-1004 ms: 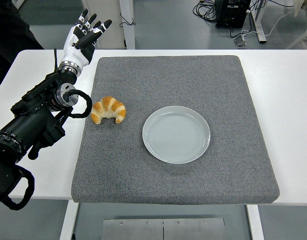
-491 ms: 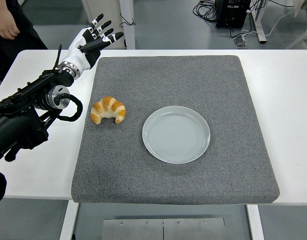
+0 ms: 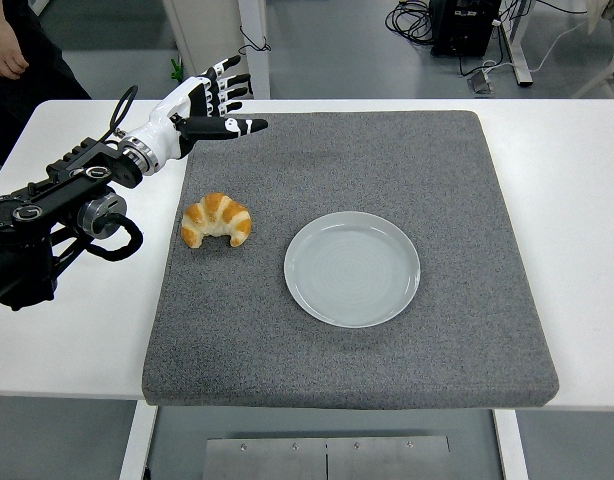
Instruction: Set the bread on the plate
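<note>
A golden croissant lies on the left part of the grey mat. An empty pale grey plate sits on the mat to its right, a short gap away. My left hand is open with fingers spread, held above the mat's far left corner, beyond the croissant and clear of it. The black left arm comes in from the left edge. The right arm is out of view.
The mat covers most of the white table. A person's hand and dark clothing show at the top left. Cables and equipment lie on the floor behind the table.
My left hand has swung to the right and tipped forward over the mat's far left corner, while the arm drew back to the left. The croissant and plate have not moved.
</note>
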You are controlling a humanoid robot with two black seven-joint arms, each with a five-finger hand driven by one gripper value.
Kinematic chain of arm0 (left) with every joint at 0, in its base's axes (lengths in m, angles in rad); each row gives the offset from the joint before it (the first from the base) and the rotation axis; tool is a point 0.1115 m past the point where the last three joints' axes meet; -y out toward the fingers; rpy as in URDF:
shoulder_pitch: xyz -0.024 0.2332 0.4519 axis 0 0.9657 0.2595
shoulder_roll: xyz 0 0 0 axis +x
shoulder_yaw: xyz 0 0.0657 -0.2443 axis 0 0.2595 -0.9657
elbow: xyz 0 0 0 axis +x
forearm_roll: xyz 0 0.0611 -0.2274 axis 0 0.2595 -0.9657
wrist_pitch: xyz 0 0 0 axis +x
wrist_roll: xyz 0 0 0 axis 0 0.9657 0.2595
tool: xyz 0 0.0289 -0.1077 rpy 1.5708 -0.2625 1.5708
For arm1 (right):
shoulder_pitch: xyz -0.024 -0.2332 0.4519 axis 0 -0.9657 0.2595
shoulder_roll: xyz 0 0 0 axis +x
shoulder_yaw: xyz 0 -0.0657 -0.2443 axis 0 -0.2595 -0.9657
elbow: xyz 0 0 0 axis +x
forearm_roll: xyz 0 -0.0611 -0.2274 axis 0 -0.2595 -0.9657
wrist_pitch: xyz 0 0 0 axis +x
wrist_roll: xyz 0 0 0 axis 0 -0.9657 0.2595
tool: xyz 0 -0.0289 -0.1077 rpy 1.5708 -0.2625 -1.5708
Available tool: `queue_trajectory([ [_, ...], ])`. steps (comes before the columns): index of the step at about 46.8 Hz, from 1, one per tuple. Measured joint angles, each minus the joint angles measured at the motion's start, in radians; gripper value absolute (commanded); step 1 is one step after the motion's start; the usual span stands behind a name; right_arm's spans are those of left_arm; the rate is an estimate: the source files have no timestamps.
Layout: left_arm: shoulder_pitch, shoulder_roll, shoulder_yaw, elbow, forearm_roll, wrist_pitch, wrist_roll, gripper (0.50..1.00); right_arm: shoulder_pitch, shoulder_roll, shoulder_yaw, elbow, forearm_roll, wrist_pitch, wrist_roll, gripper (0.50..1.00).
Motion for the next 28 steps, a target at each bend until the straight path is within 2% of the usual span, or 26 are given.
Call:
queue_trajectory([
  [12, 0.001, 0.121, 0.072, -0.145, 0.172, 0.001, 0.015, 0.948, 0.000, 0.000, 0.000, 0.000, 0.000, 0.000, 0.000, 1.000],
  [28, 0.010, 0.180, 0.108, -0.159, 0.390, 0.002, 0.025, 0.946, 0.000, 0.000, 0.000, 0.000, 0.000, 0.000, 0.000, 1.000],
])
